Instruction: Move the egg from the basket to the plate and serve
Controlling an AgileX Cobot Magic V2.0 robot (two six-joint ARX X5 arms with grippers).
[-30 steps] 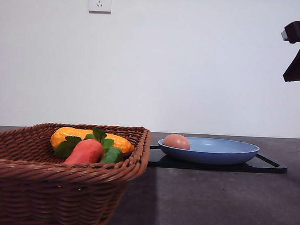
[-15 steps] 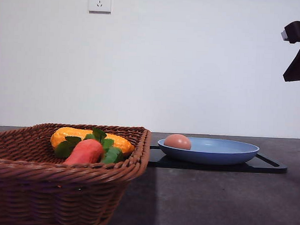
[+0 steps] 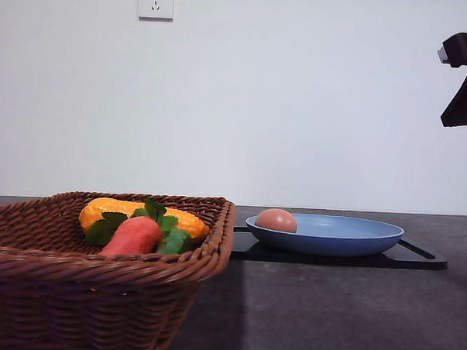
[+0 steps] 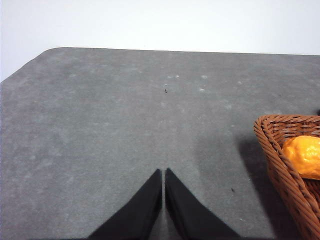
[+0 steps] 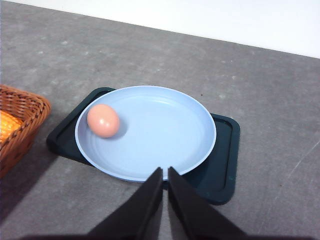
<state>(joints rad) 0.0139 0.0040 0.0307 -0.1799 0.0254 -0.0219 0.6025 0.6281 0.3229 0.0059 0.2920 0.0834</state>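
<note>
Front view: egg (image 3: 276, 220) sits on the left part of the blue plate (image 3: 324, 234), which rests on the black tray (image 3: 416, 258) on the table (image 3: 328, 319). Vs a sec ago the egg has rolled a touch to the right and now looks settled. Basket (image 3: 97, 270) at near left holds the carrot (image 3: 131, 236) and a yellow veg (image 3: 131, 214), no egg in it. So transfer looks done; serving is what's left, I'd say.

Left wrist view: my left hand (image 4: 164, 172) hangs over bare table, fingers pressed together, holding nothing; basket corner just beside it to the right.

Right wrist view: my right hand (image 5: 165, 172) is also clenched and empty, above the plate's near rim, well clear of the egg. Next prob. a grip on plate or tray w/o tipping the egg.
</note>
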